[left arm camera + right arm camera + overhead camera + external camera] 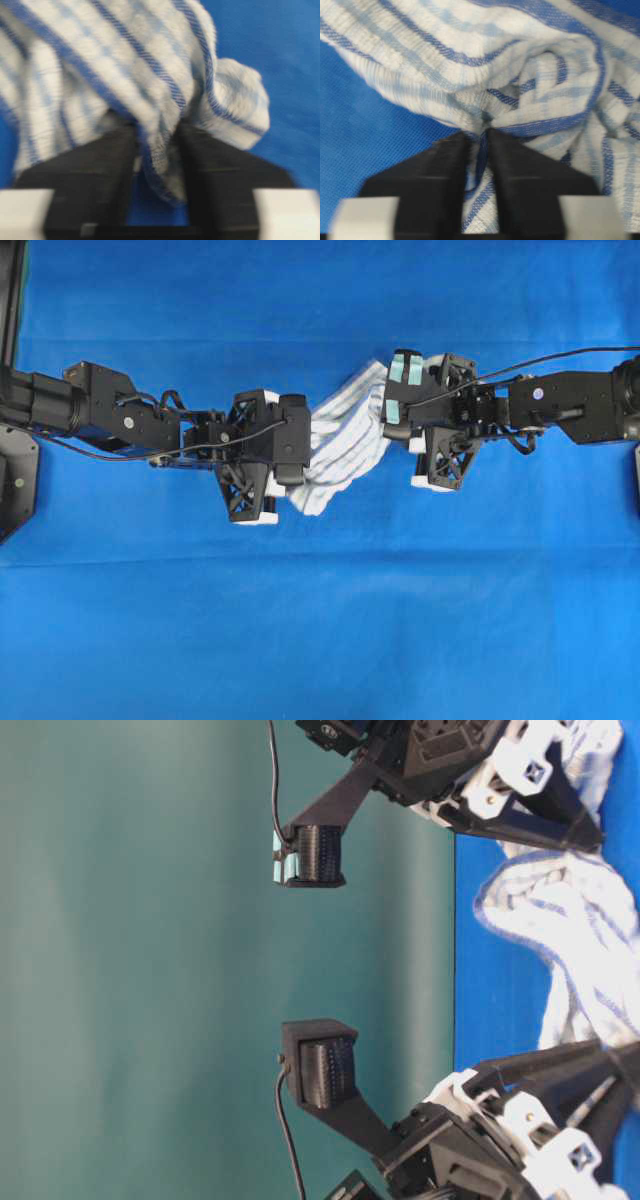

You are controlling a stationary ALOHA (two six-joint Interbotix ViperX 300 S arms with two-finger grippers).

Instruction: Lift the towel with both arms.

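The towel (345,445), white with blue and grey check stripes, hangs bunched in a diagonal band between my two grippers over the blue tablecloth. My left gripper (300,455) holds its lower left end. In the left wrist view the left gripper (157,125) has a fold of towel (125,60) pinched between its black fingers. My right gripper (392,415), on the arm with teal patches, holds the upper right end. In the right wrist view the right gripper (479,132) is closed tight on a gathered fold of towel (520,60). The towel also shows in the table-level view (560,920).
The plain blue tablecloth (320,620) covers the whole table. Black arm bases stand at the left edge (15,480) and the right edge (630,390). A cable (560,355) runs along the right arm.
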